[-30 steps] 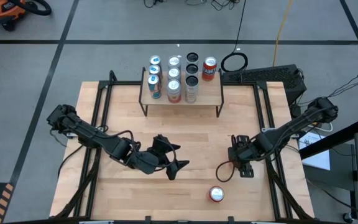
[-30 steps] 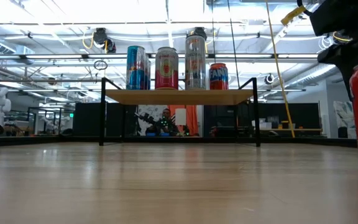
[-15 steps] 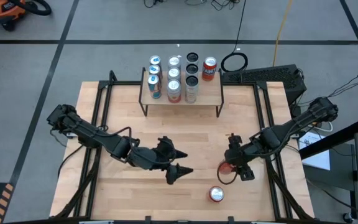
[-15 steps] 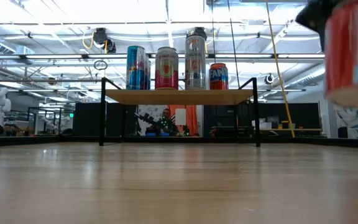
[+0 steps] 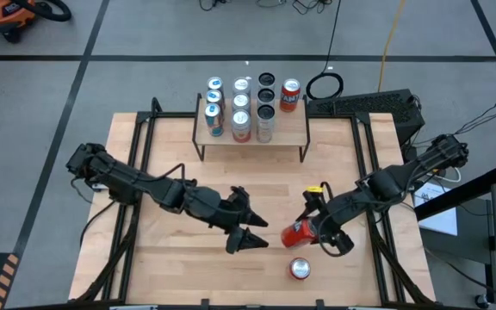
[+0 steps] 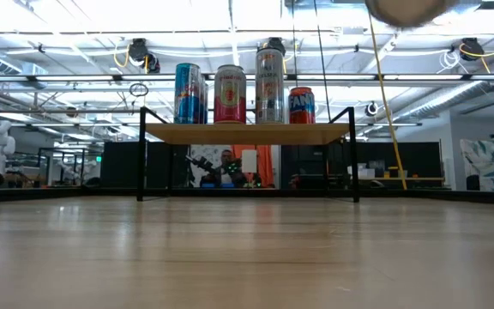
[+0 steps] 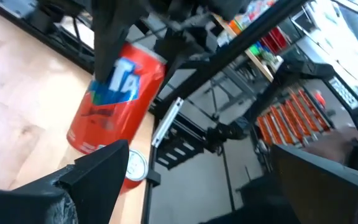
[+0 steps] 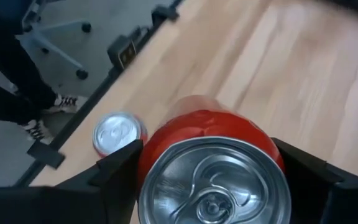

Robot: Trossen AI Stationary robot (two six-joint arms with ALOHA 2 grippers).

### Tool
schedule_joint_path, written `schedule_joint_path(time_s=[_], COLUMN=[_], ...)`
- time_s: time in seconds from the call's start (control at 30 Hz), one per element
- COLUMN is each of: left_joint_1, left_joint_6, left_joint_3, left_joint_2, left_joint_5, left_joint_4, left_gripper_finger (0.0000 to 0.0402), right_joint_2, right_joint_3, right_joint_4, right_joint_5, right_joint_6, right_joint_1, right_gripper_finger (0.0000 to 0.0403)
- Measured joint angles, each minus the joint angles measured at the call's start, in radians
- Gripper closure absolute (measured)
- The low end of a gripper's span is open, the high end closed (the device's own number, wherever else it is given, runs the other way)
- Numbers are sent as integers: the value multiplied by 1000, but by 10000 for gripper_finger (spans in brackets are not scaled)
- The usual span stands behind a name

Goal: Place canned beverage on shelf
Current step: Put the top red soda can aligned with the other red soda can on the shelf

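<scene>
Between the matt black fingers (image 8: pixel 120 171), a glossy red metal can (image 8: pixel 213 165) is seen; pale, smooth wood forms the tabletop (image 8: pixel 272 68).

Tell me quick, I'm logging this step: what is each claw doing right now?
Left claw: open, holding nothing.
Right claw: shut on the red can, lifted and tilted.

I am wearing matte black all over: two jointed arms (image 5: pixel 136 184) trailing thin black cables, each ending in angular, wedge-shaped black fingers (image 7: pixel 95 171)
</scene>
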State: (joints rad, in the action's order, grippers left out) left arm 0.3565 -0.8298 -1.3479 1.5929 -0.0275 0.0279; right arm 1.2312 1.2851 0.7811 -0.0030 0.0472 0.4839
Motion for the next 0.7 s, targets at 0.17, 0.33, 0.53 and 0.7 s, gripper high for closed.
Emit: schedule_joint_path(time_s=[0.17,0.33,0.53,0.7], left_joint_1=[-22,-44,-71,-88], left_joint_6=[34,61,113,125], left_joint_3=[0,0,0,0], left_joint_2=[0,0,0,0], left_joint_5=[89,137,140,148], left_joint_4=[-6,-22,-23,-25], left_gripper_finger=[8,8,8,8], right_joint_2=[0,0,0,0], right_joint_3=[29,35,35,35], right_joint_4=[-45,-78,-75,-134], right_joint_5=[-2,-8,-28,-22], right_joint_6=[149,300,473,638], right_joint_1=[0,0,0,0], right_gripper_finger=[124,124,124,124])
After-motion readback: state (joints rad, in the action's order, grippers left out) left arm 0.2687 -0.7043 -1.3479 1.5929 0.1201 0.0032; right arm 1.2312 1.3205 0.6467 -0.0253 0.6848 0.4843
